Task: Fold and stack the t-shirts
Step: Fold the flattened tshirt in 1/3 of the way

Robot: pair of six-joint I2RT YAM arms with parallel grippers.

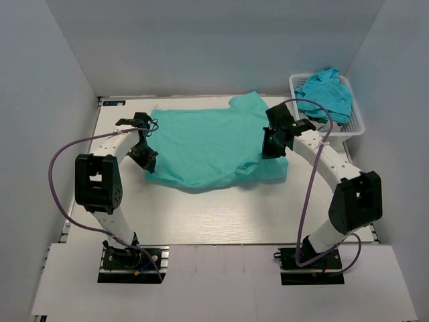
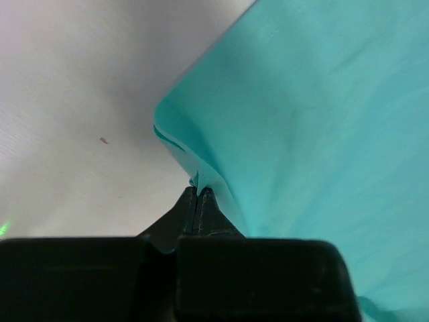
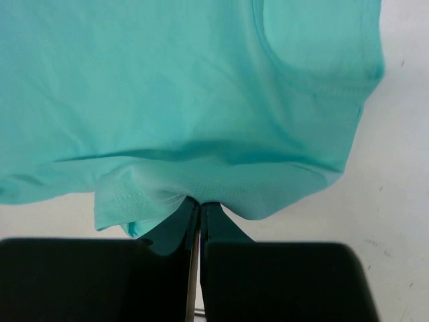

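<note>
Closest to the camera, the flat white table (image 1: 221,215) is bare, and the two black arm bases are bolted at its edge. A thin purple cable (image 1: 53,174) loops out beside the left arm, and another purple cable (image 1: 310,194) hangs along the right arm.

A bit further in, both arms bend down to the near edge of a big, soft, teal-green t-shirt (image 1: 208,141). This shirt lies spread out in the middle of the table.

The left gripper (image 1: 144,158) is at the shirt's near left corner. In the left wrist view, its two black fingers (image 2: 188,209) are squeezed together with a little bit of the shirt's edge pinched between the tips. The cloth makes a small fold there.

The right gripper (image 1: 271,151) is at the shirt's right side, near a sleeve. In the right wrist view, its fingers (image 3: 221,227) are pressed tight on a bunched bit of the hem, and the cloth puckers up around the tips.

Past the grippers, the shirt mostly lies smooth, and one sleeve pokes out toward the back wall.

Farthest away, in the back right corner, sits a white plastic basket with lattice sides (image 1: 355,125). A heap of crumpled blue-green t-shirts (image 1: 327,95) lies inside it, with some cloth hanging over the rim.
</note>
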